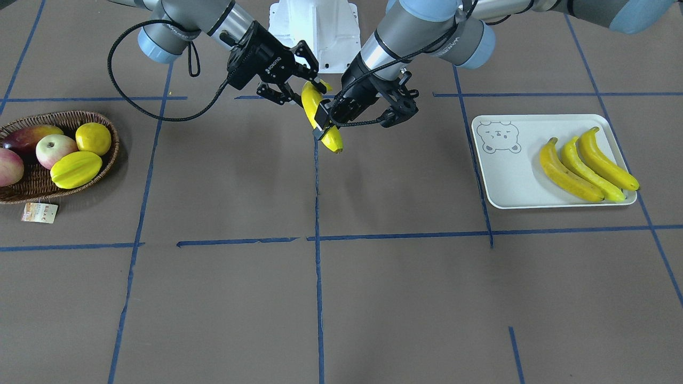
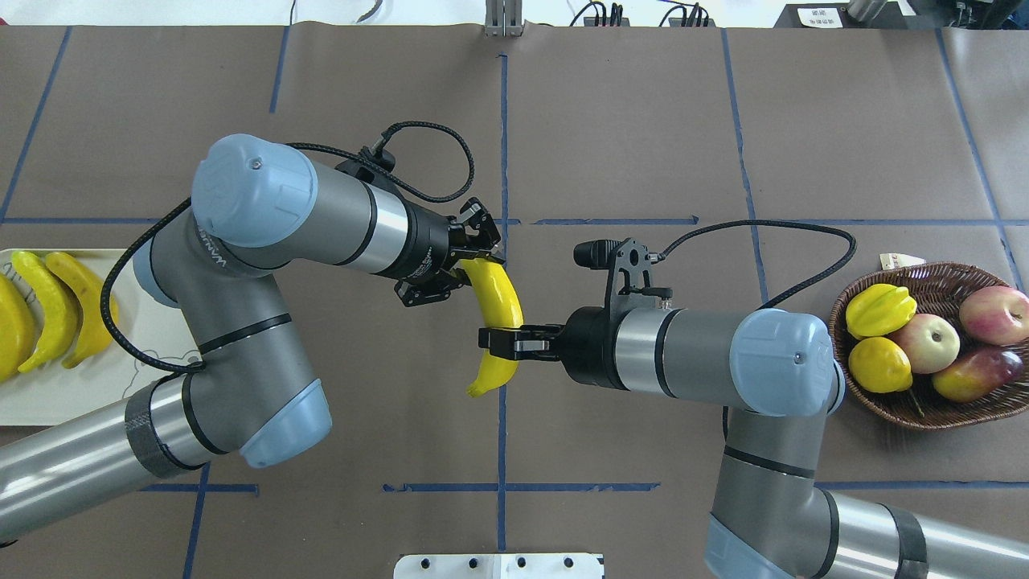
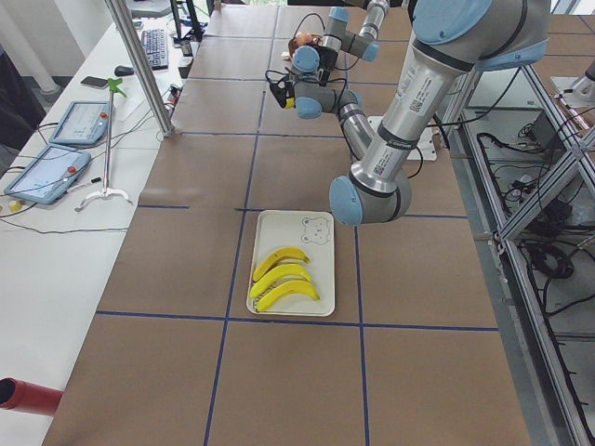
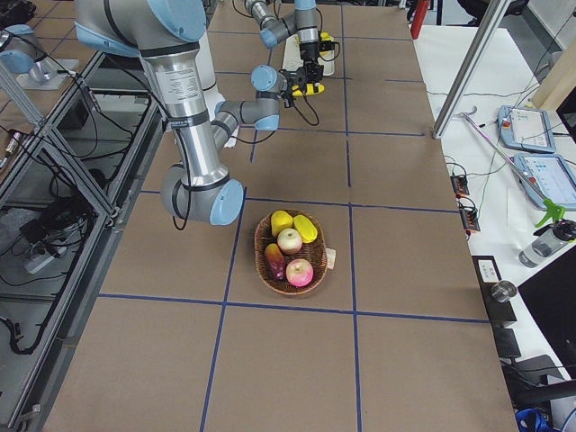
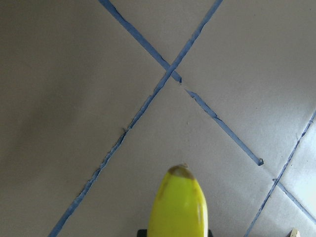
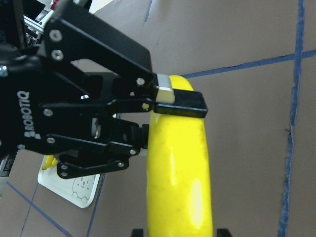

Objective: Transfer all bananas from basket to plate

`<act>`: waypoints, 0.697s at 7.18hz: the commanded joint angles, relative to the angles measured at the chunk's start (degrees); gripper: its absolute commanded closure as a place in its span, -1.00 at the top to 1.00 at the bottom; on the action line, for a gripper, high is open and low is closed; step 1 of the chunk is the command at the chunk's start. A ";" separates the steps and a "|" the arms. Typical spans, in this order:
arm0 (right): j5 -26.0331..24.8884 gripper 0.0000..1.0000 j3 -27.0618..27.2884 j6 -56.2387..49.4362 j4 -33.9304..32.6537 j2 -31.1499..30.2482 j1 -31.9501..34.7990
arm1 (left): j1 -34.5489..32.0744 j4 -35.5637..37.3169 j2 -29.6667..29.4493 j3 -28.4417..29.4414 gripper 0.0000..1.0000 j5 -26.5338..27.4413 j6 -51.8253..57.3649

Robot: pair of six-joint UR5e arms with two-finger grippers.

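Spanning every view, the table is brown and gridded with blue tape. The left arm and right arm meet over its middle. The plate lies well to the robot's left, with three bananas side by side on the half away from its bear face. The basket sits well to the right and holds a starfruit, a citrus, apples and a dark red fruit.

A fourth banana is held off the table between the arms, well apart from plate and basket. Both claws are around it. The right claw is opening around the part nearer the robot. The left claw is closed on the part farther from the robot, fingers parted only by the banana's width.

The overhead view shows the two claws one behind the other along the fruit. The front view shows the free end poking out below the left claw. The right wrist view alone shows a left pad pressed flat across the yellow skin, with a plate corner behind. The left wrist view shows only the brownish tip above crossing tape. In the side views both claws are too small to judge.
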 commanded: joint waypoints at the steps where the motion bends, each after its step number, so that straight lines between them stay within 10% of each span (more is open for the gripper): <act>1: 0.66 0.99 0.10 0.77 -0.31 -0.10 0.86 | -0.22 0.39 0.58 -0.17 -1.00 0.00 0.17; 5: 22.15 0.99 1.06 -0.20 -13.30 -2.28 15.41 | -5.12 1.18 10.04 -1.75 -1.00 -0.17 1.05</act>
